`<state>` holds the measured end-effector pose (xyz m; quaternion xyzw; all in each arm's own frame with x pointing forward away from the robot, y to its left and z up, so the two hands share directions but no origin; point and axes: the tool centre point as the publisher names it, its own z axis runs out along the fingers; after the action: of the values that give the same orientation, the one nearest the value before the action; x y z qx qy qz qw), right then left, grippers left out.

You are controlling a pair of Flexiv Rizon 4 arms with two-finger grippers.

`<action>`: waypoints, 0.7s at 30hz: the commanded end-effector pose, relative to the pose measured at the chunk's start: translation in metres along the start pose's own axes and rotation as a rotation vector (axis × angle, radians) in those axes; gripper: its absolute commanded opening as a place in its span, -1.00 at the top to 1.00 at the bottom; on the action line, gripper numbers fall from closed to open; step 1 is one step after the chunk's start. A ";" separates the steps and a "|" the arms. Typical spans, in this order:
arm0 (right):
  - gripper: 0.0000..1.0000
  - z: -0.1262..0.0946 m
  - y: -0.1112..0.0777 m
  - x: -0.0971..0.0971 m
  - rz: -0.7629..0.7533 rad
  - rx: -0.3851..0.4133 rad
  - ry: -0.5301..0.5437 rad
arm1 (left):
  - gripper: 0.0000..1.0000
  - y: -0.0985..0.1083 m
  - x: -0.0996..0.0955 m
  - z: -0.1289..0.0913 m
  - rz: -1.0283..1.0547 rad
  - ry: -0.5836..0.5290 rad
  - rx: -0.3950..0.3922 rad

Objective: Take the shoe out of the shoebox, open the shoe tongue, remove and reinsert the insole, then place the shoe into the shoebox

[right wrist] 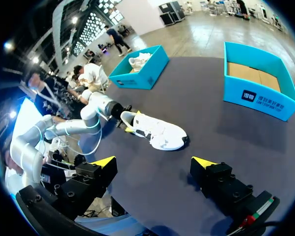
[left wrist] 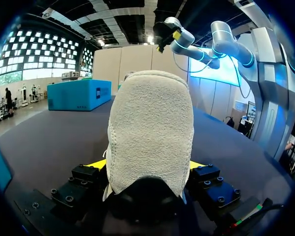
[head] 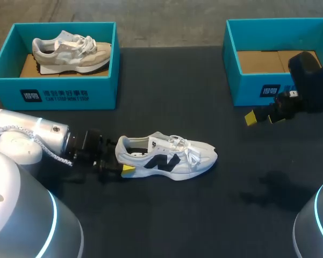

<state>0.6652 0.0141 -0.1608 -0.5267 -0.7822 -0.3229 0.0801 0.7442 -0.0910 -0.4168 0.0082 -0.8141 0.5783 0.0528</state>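
White with black side markings, the shoe (head: 166,157) sits out on the dark table (head: 215,215), well clear of both boxes, its heel toward the left arm and its toe toward the right side. The left gripper (head: 120,161) is clamped on the heel: in the left wrist view its 2 yellow fingertips (left wrist: 95,165) press against either side of the pale, fuzzy heel counter, which fills the space between them. The right gripper (head: 262,116) hangs above the table just in front of the right shoebox (head: 258,92); its 2 fingers stand wide apart with nothing between them, as the right wrist view shows, with the shoe lying well ahead of it. That teal box shows its brown cardboard floor. At the far left corner a 2nd teal box, the left shoebox (head: 54,97), holds 1 beige shoe (head: 70,54) with a white sole, toe pointing right.
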 end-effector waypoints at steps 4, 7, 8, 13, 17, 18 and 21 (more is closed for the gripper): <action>-1.00 0.002 0.000 0.000 0.001 0.001 -0.001 | 1.00 0.002 -0.002 0.004 0.000 0.001 0.000; -1.00 0.002 0.000 0.000 0.001 0.001 -0.001 | 1.00 0.002 -0.002 0.004 0.000 0.001 0.000; -1.00 0.002 0.000 0.000 0.001 0.001 -0.001 | 1.00 0.002 -0.002 0.004 0.000 0.001 0.000; -1.00 0.002 0.000 0.000 0.001 0.001 -0.001 | 1.00 0.002 -0.002 0.004 0.000 0.001 0.000; -1.00 0.002 0.000 0.000 0.001 0.001 -0.001 | 1.00 0.002 -0.002 0.004 0.000 0.001 0.000; -1.00 0.006 0.002 0.003 0.012 -0.005 -0.025 | 1.00 0.002 -0.002 0.004 0.000 0.001 0.000; -1.00 0.022 0.006 0.015 0.045 -0.031 -0.079 | 1.00 0.002 -0.002 0.004 0.000 0.001 0.000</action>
<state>0.6695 0.0170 -0.1618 -0.5438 -0.7725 -0.3208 0.0678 0.7443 -0.0909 -0.4168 0.0082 -0.8141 0.5783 0.0528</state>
